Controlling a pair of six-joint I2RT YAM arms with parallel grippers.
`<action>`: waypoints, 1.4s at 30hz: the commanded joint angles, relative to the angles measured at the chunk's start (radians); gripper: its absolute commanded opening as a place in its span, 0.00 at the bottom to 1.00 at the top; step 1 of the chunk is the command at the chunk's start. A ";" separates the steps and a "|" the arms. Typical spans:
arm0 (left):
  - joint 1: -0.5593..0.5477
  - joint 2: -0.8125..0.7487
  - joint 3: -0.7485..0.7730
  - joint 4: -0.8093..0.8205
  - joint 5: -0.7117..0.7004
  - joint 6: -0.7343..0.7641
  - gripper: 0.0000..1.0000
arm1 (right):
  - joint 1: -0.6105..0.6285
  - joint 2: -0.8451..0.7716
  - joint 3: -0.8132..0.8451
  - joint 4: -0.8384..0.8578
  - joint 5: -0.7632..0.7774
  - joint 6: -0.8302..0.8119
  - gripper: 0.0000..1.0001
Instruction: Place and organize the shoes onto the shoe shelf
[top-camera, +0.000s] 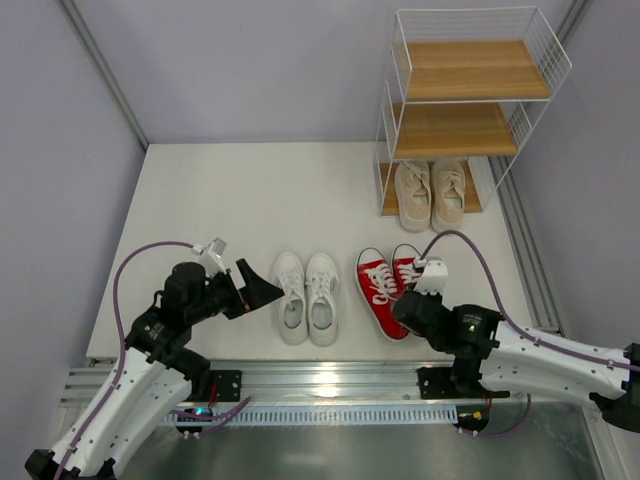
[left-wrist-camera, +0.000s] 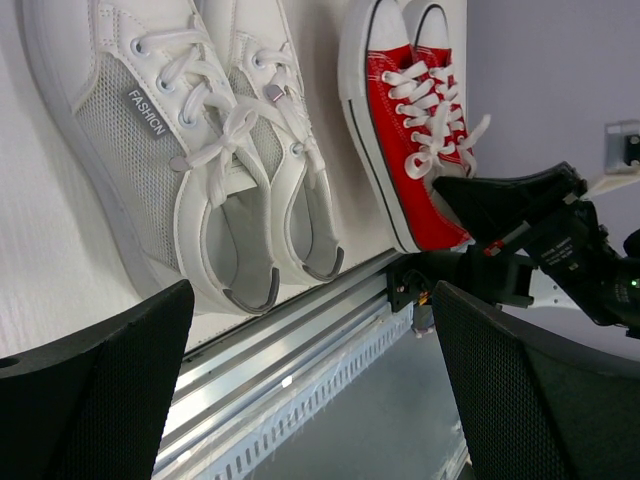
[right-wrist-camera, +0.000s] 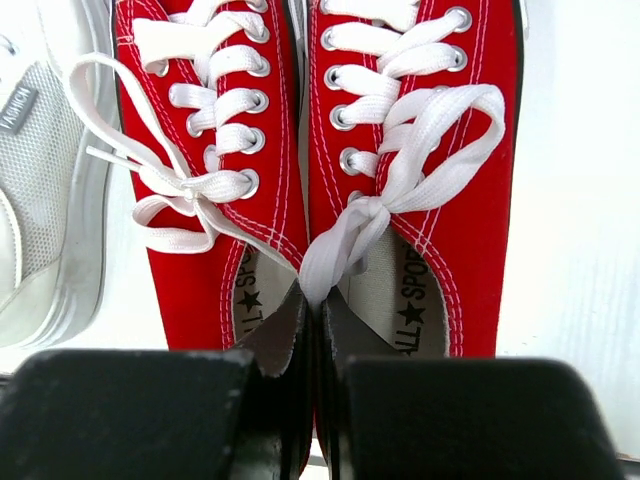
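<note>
Pale purple-grey walls (top-camera: 300, 60) stand around a big white table (top-camera: 240, 190). The shoe shelf (top-camera: 470, 68) stands at the far right, with beige sneakers (top-camera: 430, 193) on its bottom board. White sneakers (top-camera: 306, 296) sit near the middle, red sneakers (top-camera: 383, 288) just right of them. The right gripper (right-wrist-camera: 312, 350) pinches the red pair's inner heel edges tight. The left gripper (top-camera: 258, 287), beside the white pair, gapes wide, holding nothing.

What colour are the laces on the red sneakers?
White. The laces on the red sneakers show best in the right wrist view.
</note>
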 joint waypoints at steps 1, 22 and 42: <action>-0.003 0.000 0.003 0.030 0.009 0.009 1.00 | 0.005 -0.133 0.109 -0.040 0.174 -0.039 0.04; -0.003 0.006 0.011 0.071 0.015 -0.008 1.00 | 0.004 -0.202 0.569 0.029 0.633 -0.528 0.04; -0.005 -0.025 0.052 0.042 0.019 0.013 1.00 | -0.668 0.080 0.793 0.200 -0.241 -0.793 0.04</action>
